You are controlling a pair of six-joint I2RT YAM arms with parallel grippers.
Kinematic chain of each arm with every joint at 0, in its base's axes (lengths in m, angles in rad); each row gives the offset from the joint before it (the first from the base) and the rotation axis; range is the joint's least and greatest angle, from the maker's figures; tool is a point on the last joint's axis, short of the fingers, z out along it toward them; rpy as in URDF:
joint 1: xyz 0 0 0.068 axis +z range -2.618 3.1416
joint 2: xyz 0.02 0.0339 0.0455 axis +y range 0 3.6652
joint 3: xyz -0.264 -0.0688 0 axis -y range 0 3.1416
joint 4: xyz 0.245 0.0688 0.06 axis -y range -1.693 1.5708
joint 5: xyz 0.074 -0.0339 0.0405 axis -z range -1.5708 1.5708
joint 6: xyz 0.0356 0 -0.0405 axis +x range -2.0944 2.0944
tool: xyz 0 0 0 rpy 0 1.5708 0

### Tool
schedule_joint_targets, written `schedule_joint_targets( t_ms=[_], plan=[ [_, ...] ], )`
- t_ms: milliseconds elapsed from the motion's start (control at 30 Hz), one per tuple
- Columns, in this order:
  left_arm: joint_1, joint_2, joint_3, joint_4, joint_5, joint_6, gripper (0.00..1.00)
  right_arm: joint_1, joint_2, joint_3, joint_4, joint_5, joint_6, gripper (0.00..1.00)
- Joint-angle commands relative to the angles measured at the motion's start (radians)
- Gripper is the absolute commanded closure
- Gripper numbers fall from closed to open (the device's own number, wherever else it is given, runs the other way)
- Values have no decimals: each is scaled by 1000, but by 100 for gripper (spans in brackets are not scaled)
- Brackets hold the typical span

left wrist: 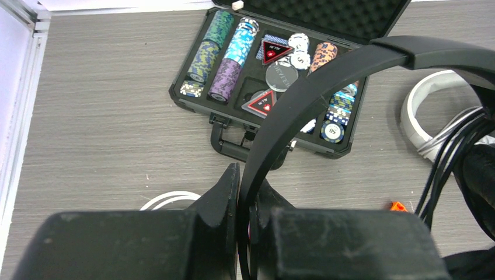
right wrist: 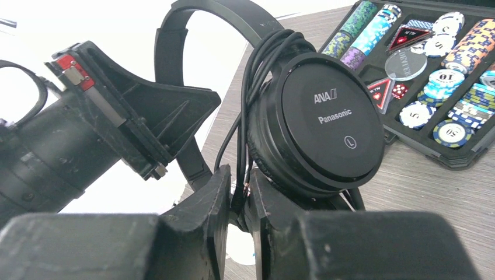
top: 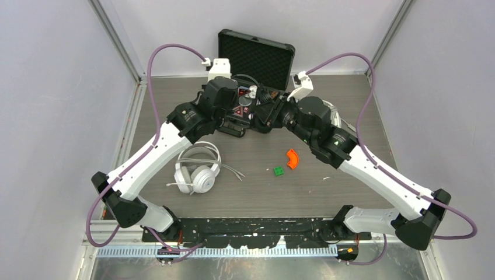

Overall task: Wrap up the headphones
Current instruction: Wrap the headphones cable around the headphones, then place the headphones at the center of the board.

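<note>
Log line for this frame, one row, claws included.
left claw: shut on headband of black headphones | right claw: fingers either side of black cable, grip unclear | white headset: lying on table

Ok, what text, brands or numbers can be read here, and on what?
"ANA" - ear cup of the black headphones
"Panasonic" - same ear cup
"L", circled - same ear cup
"10", "5", "50" - poker chips in the case
Too blurred to read: the clear disc and red triangular plaques in the case
</note>
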Motion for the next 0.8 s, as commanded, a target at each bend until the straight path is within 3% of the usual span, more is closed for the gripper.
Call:
schedule_joint_targets(
  t_ms=[0, 233, 500, 767],
  plan=[
    [16, -21, 55, 63, -1, -39, 100, -5, -77, 27, -74, 45, -43, 72],
    [23, -13, 53, 50, 24, -40, 100, -4, -144, 69, -204, 32, -90, 66],
    [23, 2, 39, 75, 96, -34, 100, -5, -226, 71, -227, -18, -110, 67],
    [23, -18, -19, 99, 133, -40, 100, -5, -206, 81, -203, 2, -79, 66]
  ],
)
